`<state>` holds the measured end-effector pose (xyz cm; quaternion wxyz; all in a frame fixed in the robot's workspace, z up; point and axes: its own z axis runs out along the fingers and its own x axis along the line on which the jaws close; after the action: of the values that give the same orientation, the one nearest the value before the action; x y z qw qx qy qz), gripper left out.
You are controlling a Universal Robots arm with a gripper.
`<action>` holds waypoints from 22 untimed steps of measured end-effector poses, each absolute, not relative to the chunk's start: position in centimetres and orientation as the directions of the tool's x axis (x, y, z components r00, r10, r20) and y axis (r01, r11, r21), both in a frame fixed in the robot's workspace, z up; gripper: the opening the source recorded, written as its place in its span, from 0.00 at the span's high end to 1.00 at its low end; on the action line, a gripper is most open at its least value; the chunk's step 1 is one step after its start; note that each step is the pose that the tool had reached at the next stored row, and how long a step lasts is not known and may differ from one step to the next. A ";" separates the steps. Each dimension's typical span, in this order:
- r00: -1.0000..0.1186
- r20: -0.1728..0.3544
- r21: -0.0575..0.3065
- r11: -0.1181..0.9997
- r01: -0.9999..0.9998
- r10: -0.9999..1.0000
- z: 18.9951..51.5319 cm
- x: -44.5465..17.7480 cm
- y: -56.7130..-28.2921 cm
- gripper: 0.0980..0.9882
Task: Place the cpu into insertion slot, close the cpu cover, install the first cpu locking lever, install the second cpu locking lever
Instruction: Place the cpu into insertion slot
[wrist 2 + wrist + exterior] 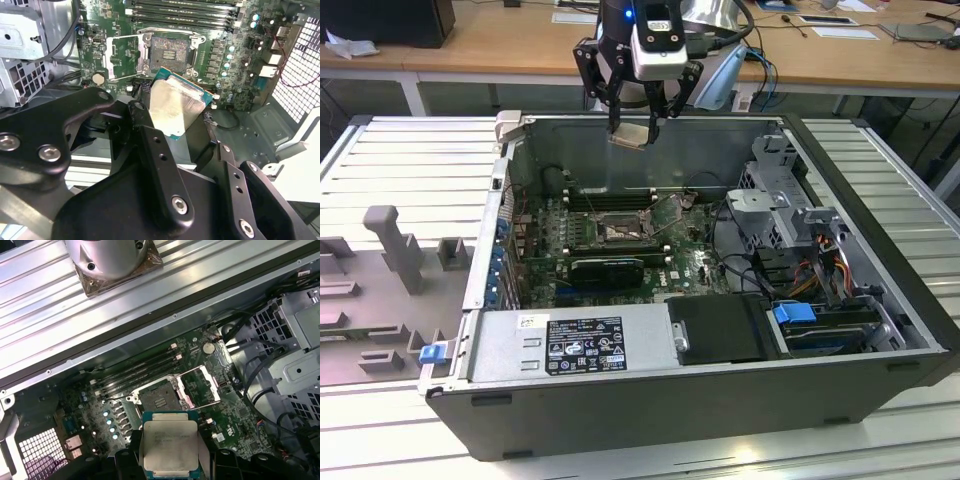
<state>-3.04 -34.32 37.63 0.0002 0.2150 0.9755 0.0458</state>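
My gripper (632, 125) hangs above the back of the open computer case (470, 290), shut on the cpu (630, 136). In both wrist views the cpu (174, 105) (169, 442) is a flat silvery square on a green base, pinched by its edges and tilted. Well below it on the green motherboard lies the insertion slot (620, 232) (167, 50) (157, 400), bare, its contact field showing. The cpu cover (109, 57) (186, 392), a thin silver frame, is swung open beside the slot.
Long black memory slots (185, 10) run along the slot's far side. A metal drive cage (775, 200) with cables and a blue latch (792, 312) fills the exterior view's right of the case. Grey fixtures (395, 245) stand on the slatted table at the left.
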 end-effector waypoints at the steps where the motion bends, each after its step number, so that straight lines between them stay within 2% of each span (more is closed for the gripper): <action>1: -0.906 0.019 0.089 0.902 0.422 0.422 37.6 -3.0 -34.3 0.52; 22: -0.875 0.019 0.089 0.871 0.484 0.484 37.6 -3.0 -34.3 0.52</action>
<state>-3.04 -34.32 37.63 0.0018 0.2501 0.9671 0.0457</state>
